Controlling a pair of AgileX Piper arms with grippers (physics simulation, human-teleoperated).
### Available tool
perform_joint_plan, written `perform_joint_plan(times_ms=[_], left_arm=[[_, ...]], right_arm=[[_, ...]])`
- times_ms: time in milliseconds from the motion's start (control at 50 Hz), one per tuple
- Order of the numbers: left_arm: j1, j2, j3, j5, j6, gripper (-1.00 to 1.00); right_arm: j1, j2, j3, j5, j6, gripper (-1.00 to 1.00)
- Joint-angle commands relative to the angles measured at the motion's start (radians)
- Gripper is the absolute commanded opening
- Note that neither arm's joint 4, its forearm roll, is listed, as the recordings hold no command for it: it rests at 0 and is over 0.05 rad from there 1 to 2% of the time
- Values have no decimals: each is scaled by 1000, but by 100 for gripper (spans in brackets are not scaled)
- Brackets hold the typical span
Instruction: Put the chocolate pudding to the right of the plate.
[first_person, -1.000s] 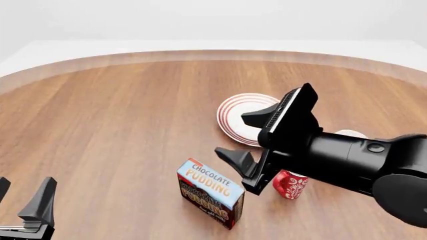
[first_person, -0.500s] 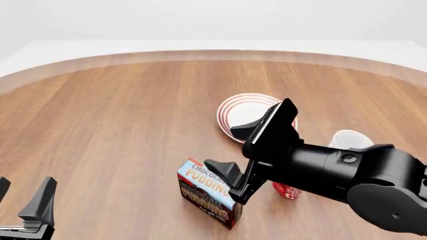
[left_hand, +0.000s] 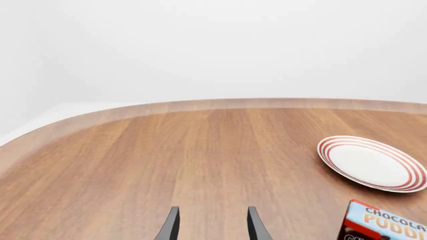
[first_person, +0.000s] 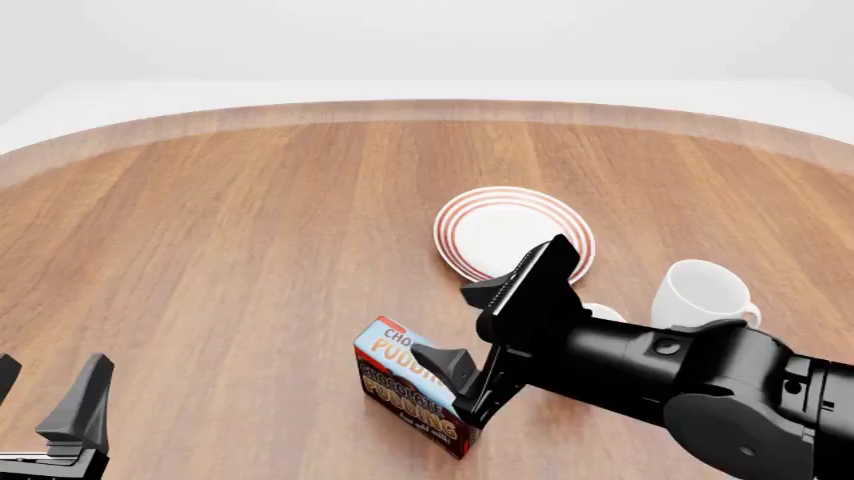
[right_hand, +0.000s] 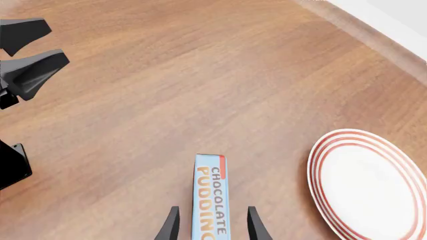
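The chocolate pudding (first_person: 400, 385) is a small carton with a light-blue top and dark sides, standing at the near middle of the table. My right gripper (first_person: 467, 325) is open and low over it. In the right wrist view the chocolate pudding (right_hand: 211, 200) lies between the two fingertips, apart from both. The plate (first_person: 514, 225), white with red rings, sits just behind the carton, and the gripper covers its near edge. My left gripper (first_person: 47, 395) is open and empty at the near left corner, far from the chocolate pudding (left_hand: 387, 222) and the plate (left_hand: 370, 162).
A plain white mug (first_person: 697, 292) stands to the right of the plate. A pale rounded rim (first_person: 605, 313) peeks out beside the right arm, mostly hidden by it. The left gripper (right_hand: 40, 47) shows in the right wrist view. The curved table edge (first_person: 427, 108) runs along the back.
My right gripper has moved down and to the left, from above the plate to around the pudding carton. The red mug is now hidden behind the arm and the white mug is uncovered.
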Motion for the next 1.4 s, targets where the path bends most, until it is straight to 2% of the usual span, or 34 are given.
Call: perform_joint_plan(times_ms=[20, 540, 1400], left_arm=[[0, 0, 0, 0, 0, 100], [0, 0, 0, 0, 0, 100], [0, 0, 0, 0, 0, 100]], right_arm=[[-6, 47, 22, -47, 18, 100], [-31, 171, 80, -168, 47, 100], [-29, 327, 118, -285, 82, 100]])
